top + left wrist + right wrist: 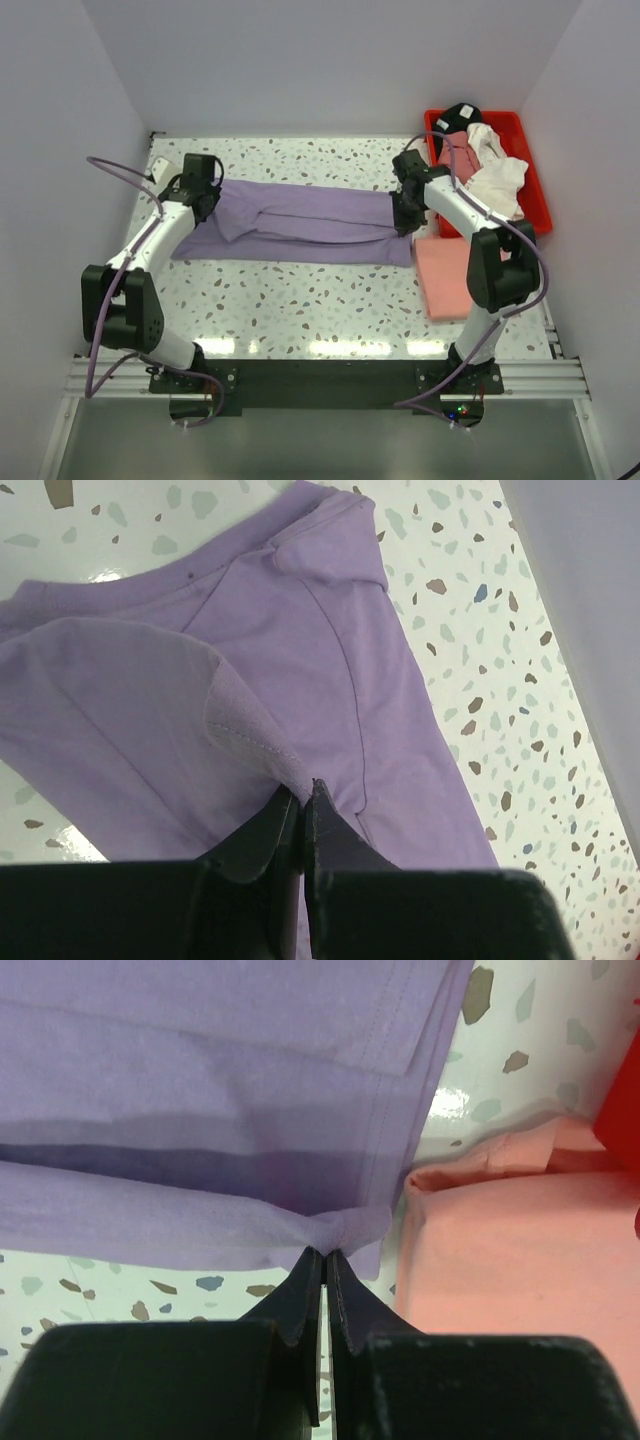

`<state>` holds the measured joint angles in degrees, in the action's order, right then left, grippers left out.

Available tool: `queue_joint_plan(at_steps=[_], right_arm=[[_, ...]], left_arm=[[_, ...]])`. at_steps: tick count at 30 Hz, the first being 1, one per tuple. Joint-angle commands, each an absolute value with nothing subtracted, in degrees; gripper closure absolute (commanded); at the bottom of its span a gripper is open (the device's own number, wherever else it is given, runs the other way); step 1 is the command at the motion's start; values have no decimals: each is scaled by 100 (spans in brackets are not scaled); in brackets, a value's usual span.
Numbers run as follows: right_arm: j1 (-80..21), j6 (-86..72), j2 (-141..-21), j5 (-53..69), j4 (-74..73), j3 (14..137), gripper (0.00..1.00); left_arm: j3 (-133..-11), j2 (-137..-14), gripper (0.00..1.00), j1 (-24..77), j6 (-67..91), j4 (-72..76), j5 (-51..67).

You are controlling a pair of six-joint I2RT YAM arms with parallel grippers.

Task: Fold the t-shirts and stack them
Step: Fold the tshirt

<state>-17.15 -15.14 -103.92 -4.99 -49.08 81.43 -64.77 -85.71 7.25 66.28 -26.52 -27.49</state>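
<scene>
The lavender-purple t-shirt [300,228] lies stretched across the middle of the table, its sides folded in. My left gripper [203,200] is shut on a fold of the shirt's left end [255,745]. My right gripper [405,213] is shut on the shirt's hem corner at its right end [340,1228]. A folded salmon-pink t-shirt [445,275] lies flat at the right, beside the lavender shirt's right end; it also shows in the right wrist view [520,1250]. White [497,172], dusty-rose [458,152] and black [460,115] shirts sit heaped in the bin.
A red plastic bin [536,190] stands at the back right corner, next to the right arm. White walls enclose the terrazzo table [300,300] on the left, back and right.
</scene>
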Motion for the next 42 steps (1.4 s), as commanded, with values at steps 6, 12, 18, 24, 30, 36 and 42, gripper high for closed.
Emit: queue_joint_plan(at_steps=[6,12,18,24,30,36,42], right_arm=[[-1547,-1371,-10924,-650,-5053,8824,96],[-1468,-1424,-11311,-747,-5089,9140,94],[-1345,-1503,-11662,-940,-5001,9614,72],[-1327,-1205,-11313,-792,-4879,9958,24],[-1432,-915,-10618,500,-4246,9195,1],[-1916,-966,-10371,641,-3877,8395,1],[-2030,-1160,-10564,791,-3674,8122,1]], left_arm=[[-7286,-9395,100,694,6460,-2496,-3173],[-7813,-10071,100,580,6390,-2470,-3094],[-8700,-10898,71,527,6231,-2609,-2971],[-9167,-11013,3,519,5924,-2909,-2936],[-8158,-10170,0,527,5749,-2559,-2585],[-7024,-9510,0,536,5573,-2171,-1899],[-6557,-9501,10,554,5484,-1924,-1485]])
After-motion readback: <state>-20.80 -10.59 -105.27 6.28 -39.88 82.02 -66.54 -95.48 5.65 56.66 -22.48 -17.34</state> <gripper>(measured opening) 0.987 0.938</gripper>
